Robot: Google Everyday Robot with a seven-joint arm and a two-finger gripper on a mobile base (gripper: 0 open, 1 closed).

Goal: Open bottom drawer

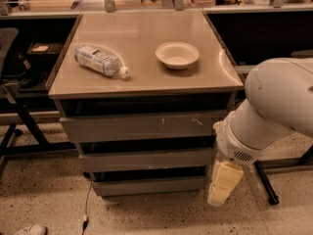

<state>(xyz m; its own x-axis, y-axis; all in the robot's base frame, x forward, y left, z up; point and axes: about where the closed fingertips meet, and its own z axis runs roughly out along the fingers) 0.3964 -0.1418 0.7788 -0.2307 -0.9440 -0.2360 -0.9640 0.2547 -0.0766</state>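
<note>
step: approach | pale yellow gripper (218, 194) hangs low, just beside the right end of the plain grey metal bottom drawer (146, 185), which looks shut | grip state: cannot tell | next: likely catch the front's edge, pull straight outward

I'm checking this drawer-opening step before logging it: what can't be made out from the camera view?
- Pincer, low beside the right end of the bottom drawer: whether it touches the front cannot be told from this angle.
- Bottom drawer's inside: hidden in shadow under the middle drawer front.
- Right side of the cabinet: covered by the robot arm.
</note>
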